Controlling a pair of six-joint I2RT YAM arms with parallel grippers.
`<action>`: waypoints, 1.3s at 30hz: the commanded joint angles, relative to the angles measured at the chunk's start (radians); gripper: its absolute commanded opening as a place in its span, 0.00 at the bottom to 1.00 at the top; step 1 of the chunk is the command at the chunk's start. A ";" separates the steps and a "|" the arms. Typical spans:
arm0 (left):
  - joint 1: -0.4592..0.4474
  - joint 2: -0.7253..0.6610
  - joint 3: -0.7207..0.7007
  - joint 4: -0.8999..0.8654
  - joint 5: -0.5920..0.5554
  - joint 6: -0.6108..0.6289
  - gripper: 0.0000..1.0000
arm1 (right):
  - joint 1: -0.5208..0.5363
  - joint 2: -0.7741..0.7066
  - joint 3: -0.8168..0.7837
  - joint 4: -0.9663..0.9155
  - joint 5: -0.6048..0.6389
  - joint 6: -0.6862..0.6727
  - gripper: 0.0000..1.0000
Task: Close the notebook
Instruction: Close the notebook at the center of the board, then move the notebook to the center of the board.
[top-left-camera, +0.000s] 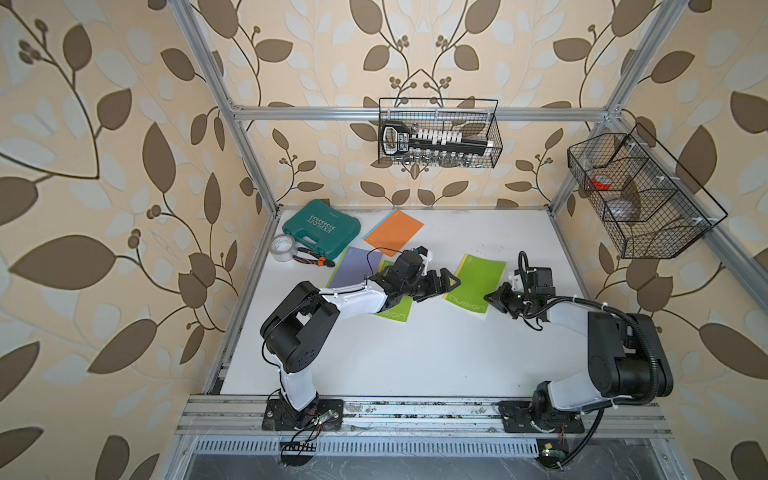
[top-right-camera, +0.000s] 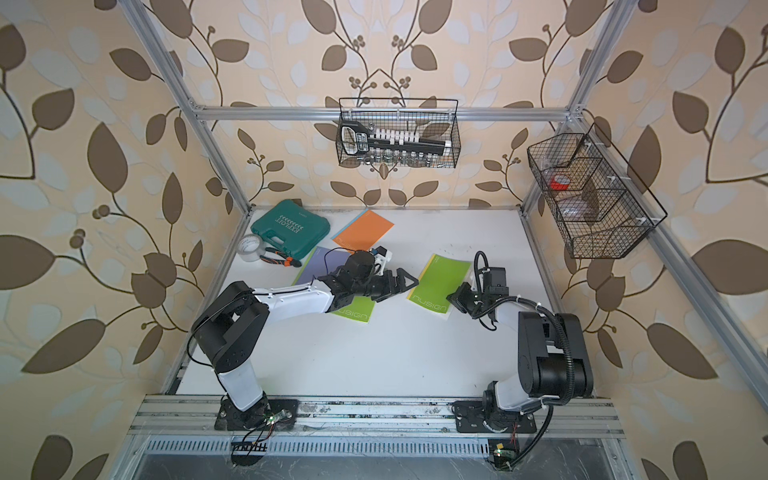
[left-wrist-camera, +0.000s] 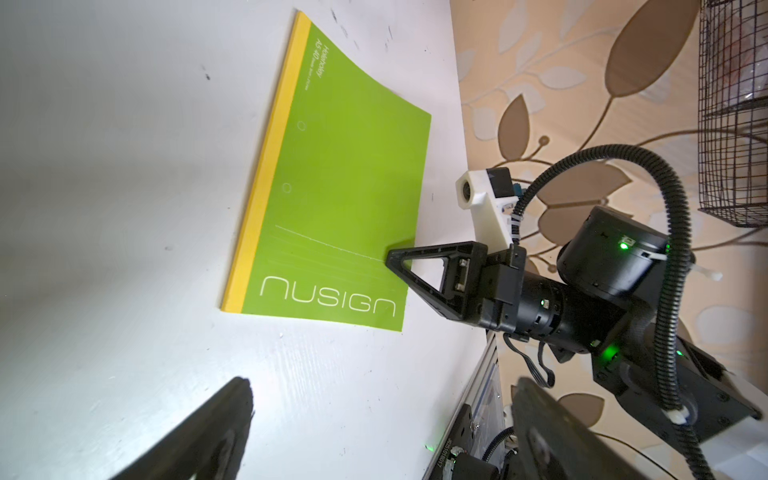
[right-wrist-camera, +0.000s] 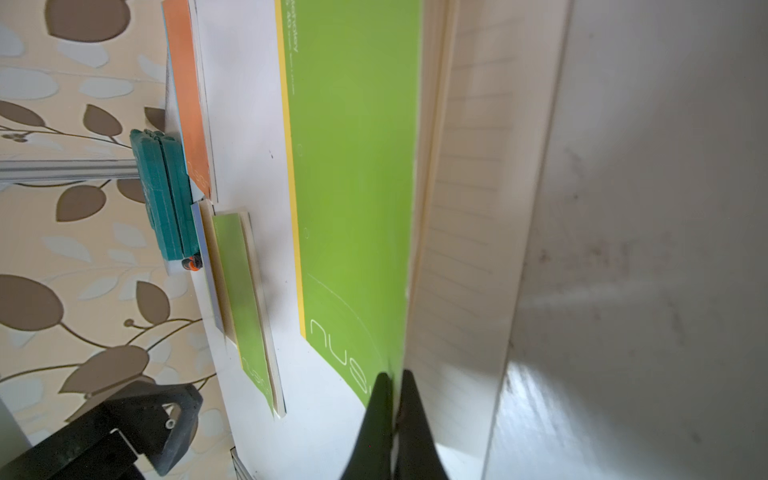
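Right wrist view: at lower centre, the right gripper (right-wrist-camera: 392, 415) pinches the cover edge of the green notebook (right-wrist-camera: 353, 187), which lies on the white table (right-wrist-camera: 644, 208) mid-frame; an orange notebook (right-wrist-camera: 187, 104) lies farther off, upper left. In the left wrist view, the left gripper (left-wrist-camera: 382, 395) stands spread wide.

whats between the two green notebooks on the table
The left gripper, jaws open, sits between the left green notebook and the right green notebook, reaching to the right one's left edge; both top views show it.
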 joint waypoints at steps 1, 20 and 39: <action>0.025 -0.089 -0.024 -0.019 -0.013 0.010 0.98 | 0.031 0.022 0.033 -0.039 0.022 -0.045 0.00; 0.214 -0.449 -0.211 -0.316 -0.102 0.069 0.99 | 0.287 0.032 0.087 -0.110 0.032 -0.062 0.00; 0.255 -0.509 -0.288 -0.338 -0.113 0.046 0.99 | 0.363 -0.017 0.023 -0.016 0.029 0.062 0.00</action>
